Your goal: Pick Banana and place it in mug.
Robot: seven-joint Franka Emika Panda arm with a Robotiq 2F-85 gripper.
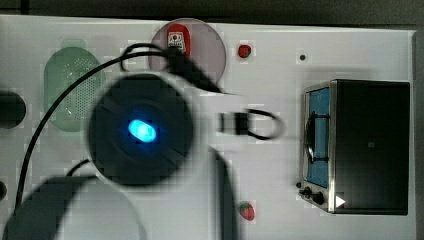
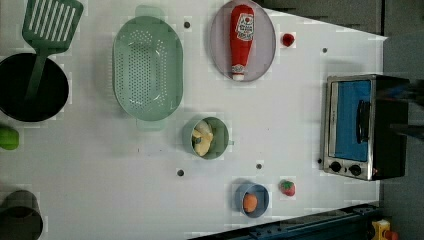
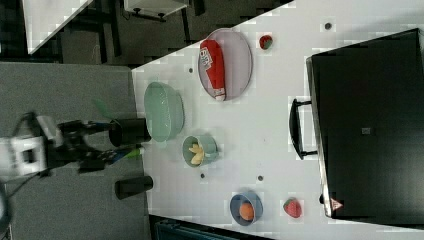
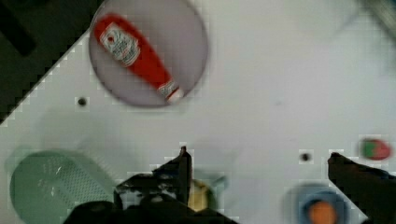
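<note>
The banana is a pale yellow toy fruit lying inside the teal-green mug near the middle of the white table. The right view also has the banana inside the mug. In the wrist view my gripper is open and holds nothing, its two dark fingertips standing wide apart above the table. One finger partly hides the mug and the banana. My arm covers the middle of the table in the top view.
A pale green colander sits beside the mug. A red ketchup bottle lies on a pink plate. There is a blue dish with an orange fruit, two strawberries, a toaster oven and a black pot with a spatula.
</note>
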